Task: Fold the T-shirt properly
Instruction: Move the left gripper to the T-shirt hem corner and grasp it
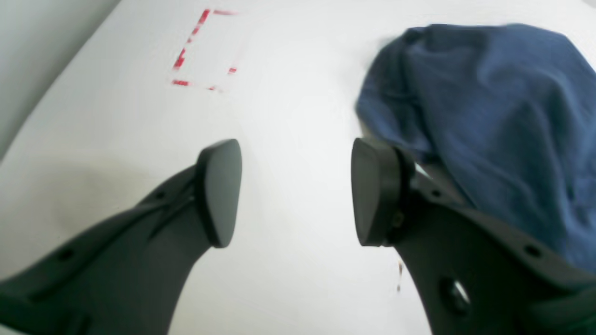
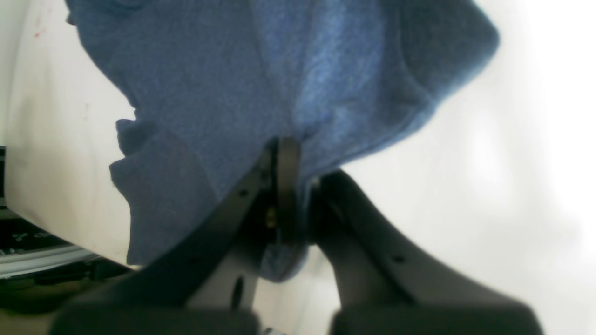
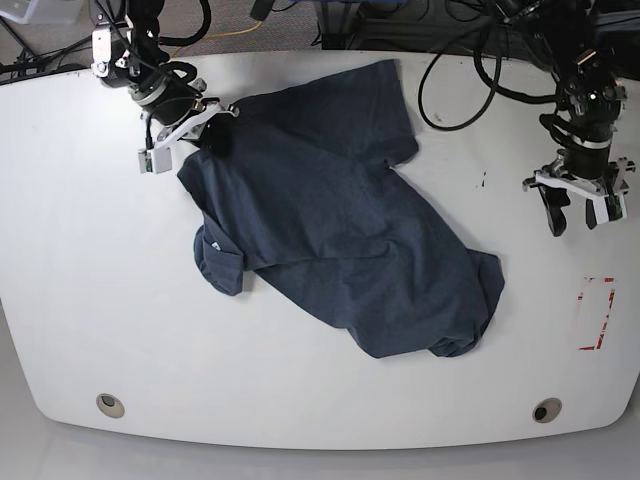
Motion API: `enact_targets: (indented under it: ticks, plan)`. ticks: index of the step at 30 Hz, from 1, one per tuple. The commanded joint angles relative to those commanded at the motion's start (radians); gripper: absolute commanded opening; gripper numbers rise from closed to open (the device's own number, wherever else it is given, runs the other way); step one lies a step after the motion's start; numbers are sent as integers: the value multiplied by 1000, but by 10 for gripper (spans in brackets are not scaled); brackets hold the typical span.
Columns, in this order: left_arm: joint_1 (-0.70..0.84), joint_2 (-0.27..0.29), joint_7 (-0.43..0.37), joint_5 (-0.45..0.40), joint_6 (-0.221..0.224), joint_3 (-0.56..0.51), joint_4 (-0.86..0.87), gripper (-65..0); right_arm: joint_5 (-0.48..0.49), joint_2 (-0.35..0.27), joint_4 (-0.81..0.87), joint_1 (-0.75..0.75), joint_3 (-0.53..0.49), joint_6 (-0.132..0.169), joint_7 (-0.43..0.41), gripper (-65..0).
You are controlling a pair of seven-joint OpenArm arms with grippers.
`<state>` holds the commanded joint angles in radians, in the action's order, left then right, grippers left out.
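Note:
The dark blue T-shirt lies crumpled, plain side up, running diagonally from the back left toward the middle right of the white table. My right gripper is at the shirt's back-left corner. In the right wrist view it is shut on a pinched fold of the T-shirt. My left gripper hovers open over bare table, to the right of the shirt. In the left wrist view, its fingers stand wide apart with nothing between them and the T-shirt just to their right.
A red dashed rectangle is marked on the table near the right edge, also seen ahead of the left gripper. Black cables lie along the back edge. Two round holes sit near the front edge.

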<state>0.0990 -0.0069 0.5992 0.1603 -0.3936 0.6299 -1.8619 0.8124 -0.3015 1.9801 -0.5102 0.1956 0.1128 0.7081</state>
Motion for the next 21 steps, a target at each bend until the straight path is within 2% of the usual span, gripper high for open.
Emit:
enact_targets:
  ticks: [3, 5, 10, 14, 21]
  plan:
    - [-114, -11, 14, -78, -3, -41, 137, -306, 0, 0, 0, 2, 12, 0, 0, -650]
    - [-155, -11, 14, -101, -5, -52, 210, -306, 0, 3, 0, 2, 12, 0, 0, -650]
    - [-281, -29, 11, -126, -5, -55, 410, -306, -6, 5, 0, 2, 12, 0, 0, -650]
    - [-341, -69, 5, -124, -6, -137, 545, -306, -8, 8, 0, 2, 12, 0, 0, -650]
    - [-411, -74, -101, -126, -6, -161, 713, -304, -9, 43, 0, 2, 14, 0, 0, -650]
